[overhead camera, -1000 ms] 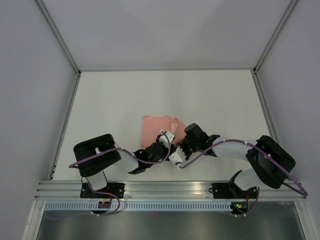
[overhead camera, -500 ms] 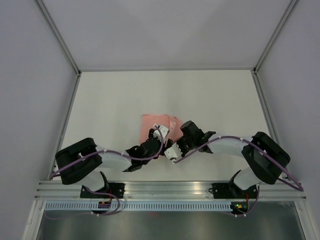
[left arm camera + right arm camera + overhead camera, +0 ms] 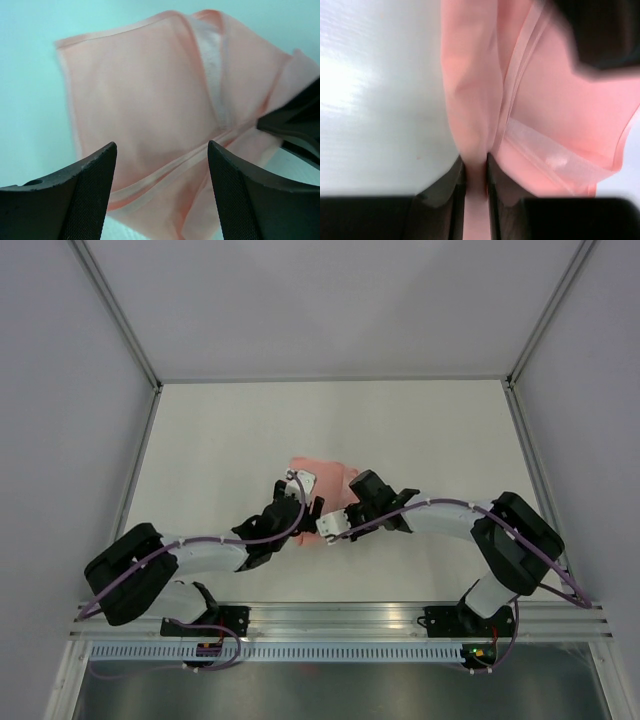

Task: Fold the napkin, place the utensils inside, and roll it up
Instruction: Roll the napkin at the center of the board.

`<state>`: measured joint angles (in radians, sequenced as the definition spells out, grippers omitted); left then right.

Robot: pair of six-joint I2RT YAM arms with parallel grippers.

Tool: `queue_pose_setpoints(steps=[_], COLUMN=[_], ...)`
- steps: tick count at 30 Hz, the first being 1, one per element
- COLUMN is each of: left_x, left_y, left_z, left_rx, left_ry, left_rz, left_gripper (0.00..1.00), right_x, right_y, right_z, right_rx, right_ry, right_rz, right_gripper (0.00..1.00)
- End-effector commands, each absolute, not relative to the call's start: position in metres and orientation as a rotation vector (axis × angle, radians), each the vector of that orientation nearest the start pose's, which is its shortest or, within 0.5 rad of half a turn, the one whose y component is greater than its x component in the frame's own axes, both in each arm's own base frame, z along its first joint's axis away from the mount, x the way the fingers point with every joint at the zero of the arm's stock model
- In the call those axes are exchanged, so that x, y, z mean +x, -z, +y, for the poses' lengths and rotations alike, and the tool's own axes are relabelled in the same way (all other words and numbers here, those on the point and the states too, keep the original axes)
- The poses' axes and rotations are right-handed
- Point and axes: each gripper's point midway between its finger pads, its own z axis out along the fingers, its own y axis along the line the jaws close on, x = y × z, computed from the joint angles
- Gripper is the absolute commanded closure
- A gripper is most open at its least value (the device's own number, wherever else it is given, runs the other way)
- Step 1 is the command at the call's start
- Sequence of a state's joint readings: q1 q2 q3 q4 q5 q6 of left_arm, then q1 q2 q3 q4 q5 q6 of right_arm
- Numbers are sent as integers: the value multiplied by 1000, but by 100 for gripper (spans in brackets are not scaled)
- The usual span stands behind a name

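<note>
- Against one second back, top view: left claw (image 3: pixel 303 502) has travelled up the frame, from the napkin's lower edge to a spot over its left part. The left arm is now stretched long and low, its elbow block out toward the lower left of the frame.
- Left claw jaws have widened over that second. They now stand well apart with nothing between them. In the left wrist view, the napkin (image 3: pixel 150 110) shows through the gap of the left claw (image 3: pixel 162 150).
- Right claw (image 3: pixel 352 502) has shifted slightly up and left over the same second and has kept its grip. In the right wrist view, the right claw (image 3: pixel 475 167) is clamped on a raised ridge of the napkin (image 3: pixel 480 85), with cloth pinched between the two fingers.
- Napkin (image 3: pixel 322 476) lies on the white tabletop (image 3: pixel 220 440) just above frame centre, a little higher than before. The left claw is over its left part, the right claw at its lower right.
- Napkin look: pale pink, with a slight sheen and soft wrinkles. It is folded into layers, with darker pink hem bands along the edges.
- Left wrist view: a paler, whitish strip runs down the upper middle where the layers part. A hem band crosses the lower centre diagonally.
- The right edge of the left wrist view shows a dark part of the right claw touching the cloth.
</note>
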<state>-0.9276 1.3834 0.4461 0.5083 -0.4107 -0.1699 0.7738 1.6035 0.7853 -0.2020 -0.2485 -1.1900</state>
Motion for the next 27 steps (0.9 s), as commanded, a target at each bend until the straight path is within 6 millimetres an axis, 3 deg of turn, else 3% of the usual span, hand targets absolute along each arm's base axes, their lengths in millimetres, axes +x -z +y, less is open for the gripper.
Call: queue_pose_setpoints(steps=[1,6,9,14,18,19,20,22,27], left_x=[296,320,333,342,332,328,323,312,294], left_y=[-142,-153,-169,-219,-253,-257,-267,-270,-276], left_z=[-257,-233,-221,-206,-208,-207,-205,-210,-237], left_rx=[361,305,252,215,240,236,231,297,501], left_ry=[399,256,202,222,287,307,326,351,327], left_rz=[1772,1786,1763,1638,1528,1505,1470,1420,1356], left_gripper=[23,22,21,21,23,23,24,25,27], right_x=[212,208,194,177,181,195,189,203,212], right_y=[42,41,39,35,29,32,26,27,30], right_z=[148,143,141,147,165,173,175,180,183], right_rx=[-2273,-2185,-2144,-2162,-2196,-2174,-2167,-2167,-2174], right_ry=[-64,-87,-177,-333,-568,-613,-728,-829,-956], right_rz=[1977,2150,2295,2498,2571,2583,2622,2615,2639], right_gripper=[98,98,98,97,97,97,97,97,97])
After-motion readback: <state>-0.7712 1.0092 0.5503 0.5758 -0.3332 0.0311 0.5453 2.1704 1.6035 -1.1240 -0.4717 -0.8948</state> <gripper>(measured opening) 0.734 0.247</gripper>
